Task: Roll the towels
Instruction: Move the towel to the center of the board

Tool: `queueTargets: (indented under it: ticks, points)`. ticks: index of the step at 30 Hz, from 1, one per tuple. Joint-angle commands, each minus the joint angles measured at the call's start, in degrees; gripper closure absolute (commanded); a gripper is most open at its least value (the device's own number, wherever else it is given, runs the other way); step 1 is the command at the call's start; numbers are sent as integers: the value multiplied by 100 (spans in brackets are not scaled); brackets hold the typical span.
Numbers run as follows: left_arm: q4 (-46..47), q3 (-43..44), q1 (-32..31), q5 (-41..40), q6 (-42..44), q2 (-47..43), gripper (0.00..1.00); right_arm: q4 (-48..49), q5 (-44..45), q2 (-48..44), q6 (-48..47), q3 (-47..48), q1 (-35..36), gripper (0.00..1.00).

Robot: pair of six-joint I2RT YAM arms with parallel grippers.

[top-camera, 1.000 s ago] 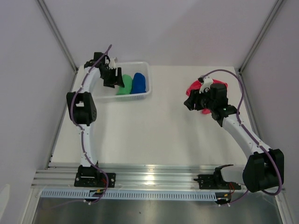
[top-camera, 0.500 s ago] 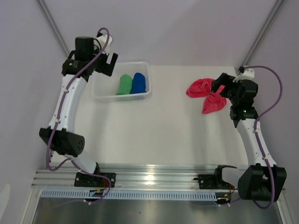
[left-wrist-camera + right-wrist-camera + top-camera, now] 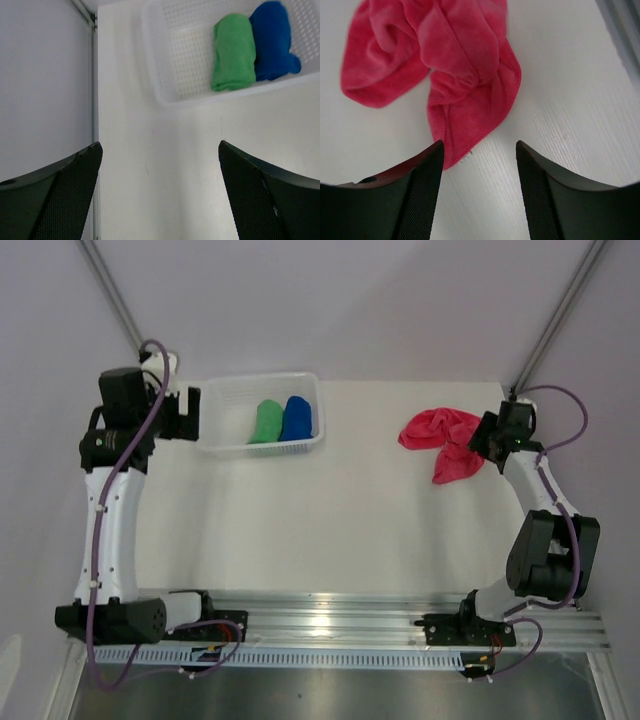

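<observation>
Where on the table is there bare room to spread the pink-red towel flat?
The broad middle of the table, between basket and pink-red towel, is bare. The basket's right half holds the green towel and blue towel.

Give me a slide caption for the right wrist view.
Open right gripper beside the crumpled pink-red towel, lying unrolled on the white table.

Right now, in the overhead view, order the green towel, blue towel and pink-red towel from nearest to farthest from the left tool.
1. Green towel, in the basket, on the side toward the left tool.
2. Blue towel, beside the green one, on its right.
3. Pink-red towel, loose on the table, far right.
</observation>
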Motion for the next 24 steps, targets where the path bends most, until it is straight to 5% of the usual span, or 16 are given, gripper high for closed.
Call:
queueTargets:
  ticks: [1, 7, 11, 14, 16, 19, 24]
  points:
    - [201, -1075, -13, -593, 203, -429, 1, -394, 51, 316, -46, 91, 120, 37]
    - [563, -2115, -13, -1006, 352, -914, 0, -278, 348, 1256, -301, 363, 1121, 33]
    - [668, -2563, -21, -271, 615, -914, 3, -480, 560, 2091, -90, 583, 1245, 39]
    - [861, -3003, -162, 161, 984, -424, 38, -394, 455, 2163, -116, 566, 1245, 44]
    - [1072, -3205, -197, 206, 1099, 84, 41, -323, 367, 2163, -125, 539, 1245, 47]
    - [1670, -3250, -189, 74, 1056, 726, 41, -288, 191, 2207, -29, 522, 1254, 58]
    - [2216, -2514, -197, -284, 818, 1861, 43, -375, -20, 2172, -54, 530, 1280, 91]
